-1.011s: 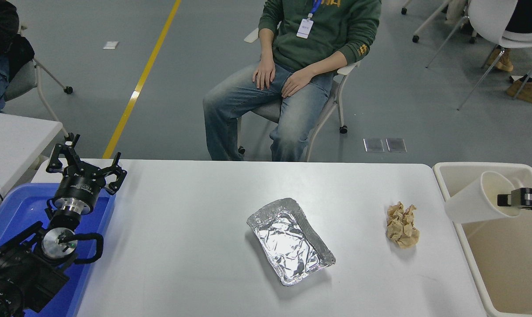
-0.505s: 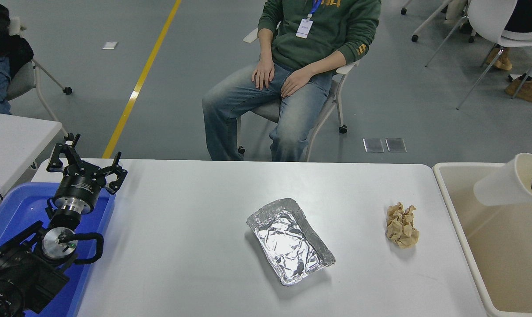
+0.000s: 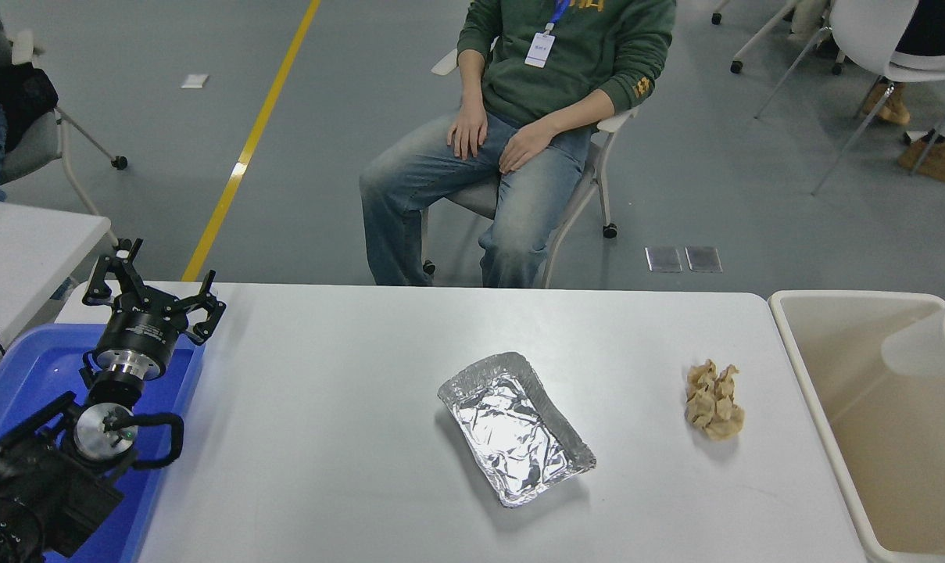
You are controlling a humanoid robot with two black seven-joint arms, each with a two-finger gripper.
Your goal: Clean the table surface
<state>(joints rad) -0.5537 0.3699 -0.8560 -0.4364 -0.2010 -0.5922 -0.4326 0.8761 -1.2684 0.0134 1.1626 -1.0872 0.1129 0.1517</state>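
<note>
The table surface [image 3: 347, 407] is a wide white tabletop. A crumpled foil tray [image 3: 515, 426] lies on it near the middle, and a crumpled brown paper ball [image 3: 714, 399] lies toward its right side. A white paper cup [image 3: 929, 348] hangs tilted above the beige bin [image 3: 800, 344], cut off by the picture's right edge; what holds it is out of view. My left gripper [image 3: 152, 291] is parked at the lower left with its fingers spread open and nothing between them. My right gripper does not show.
A blue tray [image 3: 26, 375] lies under the left arm at the table's left end. A smaller white table [image 3: 19, 250] stands at the far left. A person sits on a chair [image 3: 589, 180] beyond the far edge, hands on thighs.
The white cup has moved right and slightly up over the bin, now half out of frame. The right gripper that held it has left the picture. The left arm has not moved.
</note>
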